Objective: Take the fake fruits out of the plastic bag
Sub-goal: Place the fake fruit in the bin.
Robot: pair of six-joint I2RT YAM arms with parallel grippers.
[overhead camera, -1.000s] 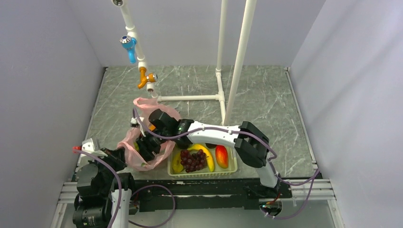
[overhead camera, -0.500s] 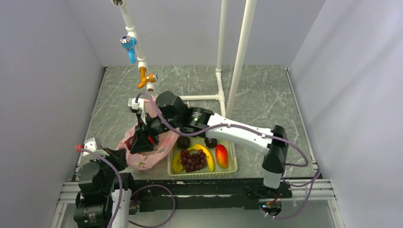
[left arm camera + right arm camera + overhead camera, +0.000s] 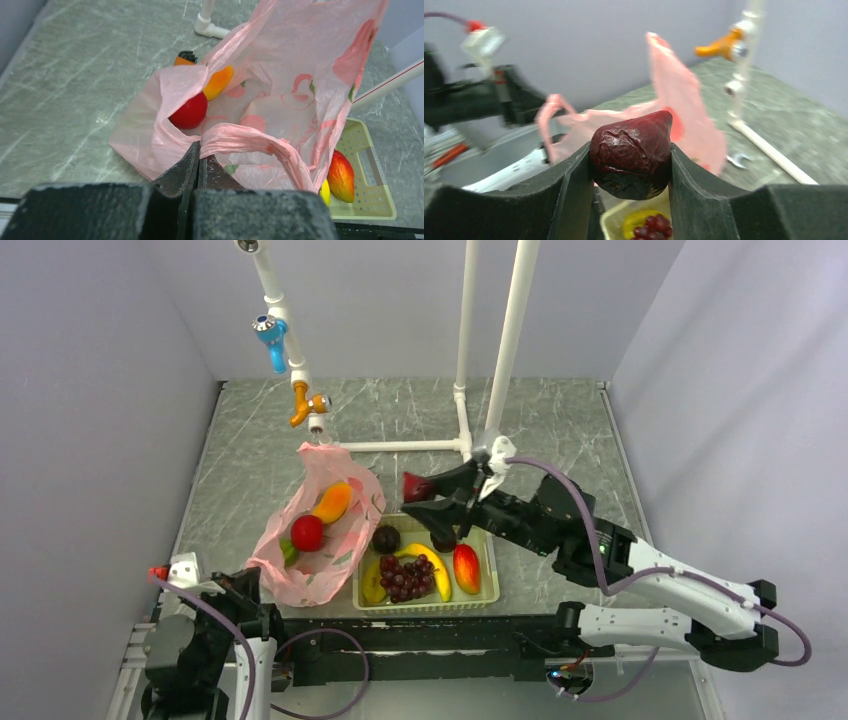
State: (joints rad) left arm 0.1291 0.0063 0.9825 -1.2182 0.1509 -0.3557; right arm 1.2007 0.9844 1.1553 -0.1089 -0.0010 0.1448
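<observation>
The pink plastic bag (image 3: 345, 525) lies open at the left, holding a red ball (image 3: 307, 532), a yellow-orange oval (image 3: 333, 502) and a green piece (image 3: 287, 550). My left gripper (image 3: 199, 150) is shut on the bag's near loop handle (image 3: 250, 137). In that wrist view the red ball (image 3: 189, 111) and the oval (image 3: 218, 82) show inside the bag's mouth. My right gripper (image 3: 630, 150) is shut on a dark red pointed fruit (image 3: 631, 142). It hangs over the far edge of the basket, with the fruit (image 3: 413, 486) clear of the bag.
A pale green basket (image 3: 490, 575) beside the bag holds a grape bunch (image 3: 405, 578), a banana, a red-orange mango-like fruit (image 3: 466, 568) and two dark round fruits (image 3: 386, 538). A white pipe frame (image 3: 465, 390) with a blue and orange tap (image 3: 300, 400) stands behind.
My right arm has come out of the bag and swung right and up, carrying the dark red fruit over the basket. The bag's mouth is now uncovered. My left gripper keeps the handle.
</observation>
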